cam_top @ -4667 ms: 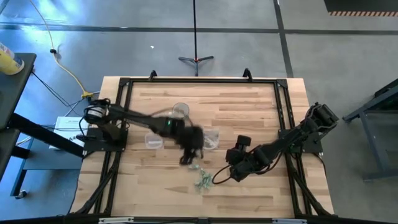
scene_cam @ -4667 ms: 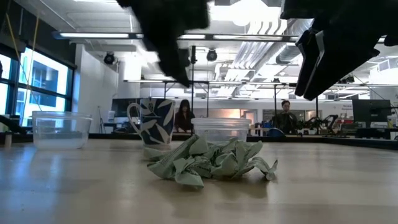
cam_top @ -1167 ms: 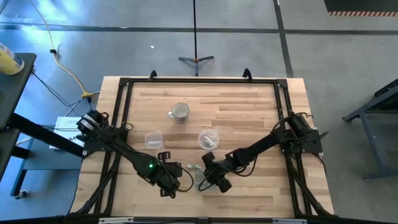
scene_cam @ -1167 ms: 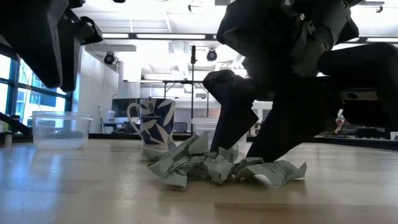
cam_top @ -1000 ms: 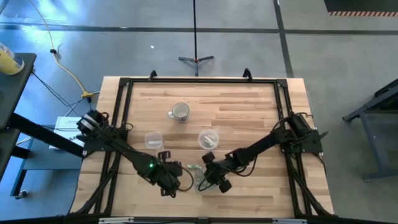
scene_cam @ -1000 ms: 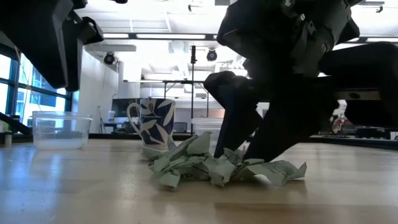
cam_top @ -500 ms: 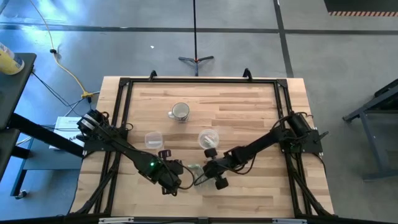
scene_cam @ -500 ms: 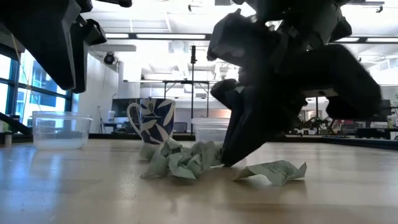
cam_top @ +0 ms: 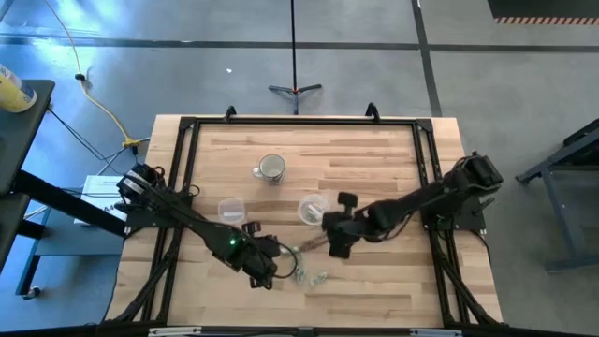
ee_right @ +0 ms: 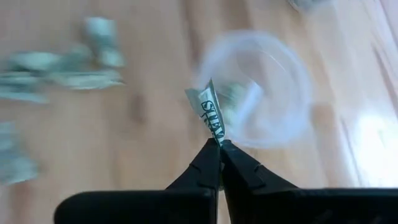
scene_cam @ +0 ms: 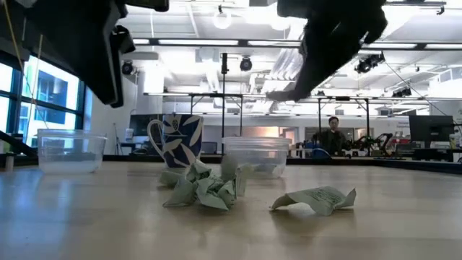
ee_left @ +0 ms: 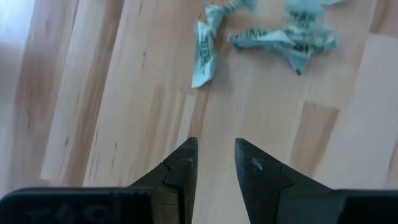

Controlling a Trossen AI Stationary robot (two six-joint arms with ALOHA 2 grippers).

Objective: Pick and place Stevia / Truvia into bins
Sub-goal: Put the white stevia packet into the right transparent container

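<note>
Between the tips of the right gripper (ee_right: 219, 144), one pale green sachet (ee_right: 210, 116) stands on end, its long axis running straight out from the fingers, which are pressed together on its lower edge. It hangs above the table (cam_top: 374, 159) just beside the round bin (ee_right: 258, 90), and something pale already lies inside that tub. In the high view the right gripper (cam_top: 334, 241) sits just on the near side of this round bin (cam_top: 314, 209).

The remaining sachets lie near the table's front edge. A crumpled heap (scene_cam: 203, 189) of them is too tangled to count, and one single sachet (scene_cam: 315, 198) lies flat to its right, apart from the heap, its long axis running left to right.

A second, squarish bin (cam_top: 230, 210) stands to the left of the round one, so there are two bins. One ceramic mug (cam_top: 270, 168) stands farther back, between them.

To the left of the heap hovers the left gripper (ee_left: 214, 163), above bare wood, its fingers slightly apart and holding nothing.
</note>
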